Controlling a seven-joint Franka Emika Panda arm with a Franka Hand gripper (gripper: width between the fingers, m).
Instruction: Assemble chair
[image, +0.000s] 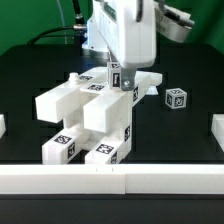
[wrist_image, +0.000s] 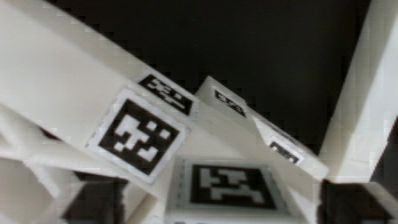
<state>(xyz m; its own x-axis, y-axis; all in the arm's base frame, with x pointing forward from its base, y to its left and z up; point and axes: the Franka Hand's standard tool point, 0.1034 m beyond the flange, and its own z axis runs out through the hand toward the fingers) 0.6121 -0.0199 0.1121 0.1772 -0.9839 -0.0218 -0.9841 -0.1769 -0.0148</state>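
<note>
Exterior view: can make out a grey metal finger of the gripper (image: 118, 80), between the white arm housing (image: 128, 35) above and the white chair (image: 88, 118) below. Shows a small white tagged part at the frame's centre, right at the top of the chair, beside that finger. The jaws stand partly open, with the small tagged part between them. Places the chair at centre and lower left of the frame, a stepped stack of glossy blocks with tags (image: 66, 146) on the top and side faces, directly under the gripper and apparently touching that part. Sets a small tagged cube (image: 176, 98) apart on the black table (image: 40, 70), toward the exterior view's right. Crops a white rail (image: 110, 180) along the lower edge of the frame.

Wrist view: fills with the chair (wrist_image: 196, 160) at very close range, blurred and cut off on every side. Shows several tags (wrist_image: 139, 132) on slanting white faces, with black table (wrist_image: 249, 50) behind. Cannot separate fingers from white blocks here, nor read any gap or grip.
</note>
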